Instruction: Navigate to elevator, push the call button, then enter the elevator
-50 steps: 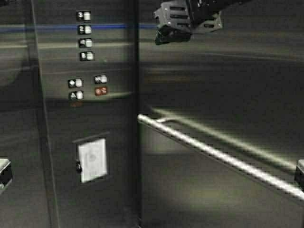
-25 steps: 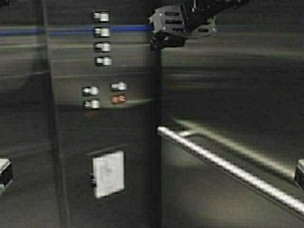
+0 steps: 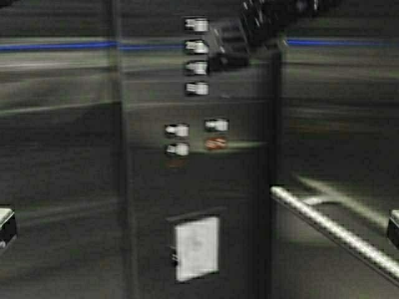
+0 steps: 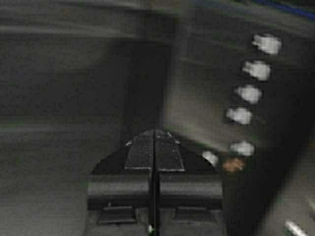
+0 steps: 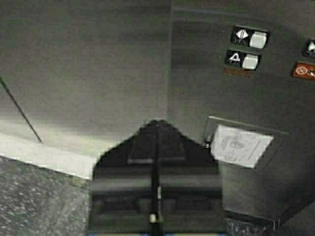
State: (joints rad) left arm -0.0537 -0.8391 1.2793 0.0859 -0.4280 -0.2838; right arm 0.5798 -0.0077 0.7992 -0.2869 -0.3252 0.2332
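The right gripper (image 5: 156, 123) had its two fingers pressed flat together with nothing between them, and in its own wrist view it pointed at the steel wall just beside the floor-button panel (image 3: 199, 156). Over in the high view that same arm reached in from above, its dark end sitting right at the panel's upper corner, close beside the column of four floor buttons (image 3: 196, 56). The left gripper (image 4: 154, 132) was closed up tight too, empty, aimed at the bare steel wall with the lit buttons off to the panel side of it; in the high view its fingers were out of sight, well away from the panel. So the robot was inside the elevator (image 3: 62, 156), steel-panelled walls all round, and the thin blue strip (image 3: 59, 45) ran across the wall at the level of the panel's upper buttons. Below the four floor buttons sat two pairs of smaller control buttons, one of them marked red (image 3: 216, 144). Lower on the panel hung a white paper notice (image 3: 197, 248) in a recessed frame. The tubular handrail (image 3: 330, 230) started just beside the panel's edge and sloped away along the adjoining wall. No call button appeared anywhere in these views.
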